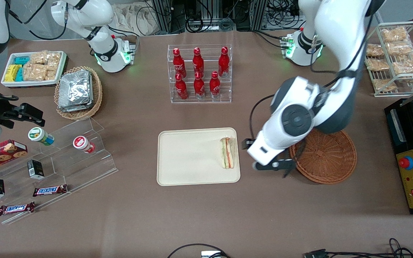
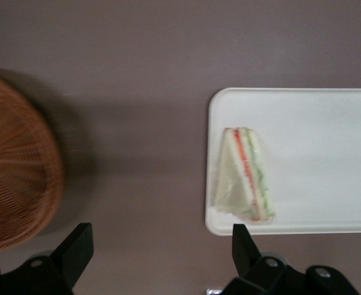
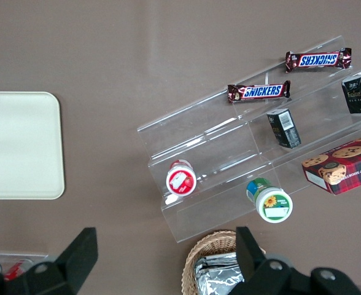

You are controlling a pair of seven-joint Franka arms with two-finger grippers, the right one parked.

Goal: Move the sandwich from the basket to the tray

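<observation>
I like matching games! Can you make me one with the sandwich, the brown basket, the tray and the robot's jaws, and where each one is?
Things:
1. sandwich
2. basket
3. tray
4. gripper

Places or states:
A. empty, on the table to the right of the tray
B. jaws open, above bare table between tray and basket
C. lying on the tray, near its edge
D. flat on the table, nearer the camera than the red bottles

Pairs: 1-C, 2-A, 3-D, 4-B

Even bright light, wrist blur
</observation>
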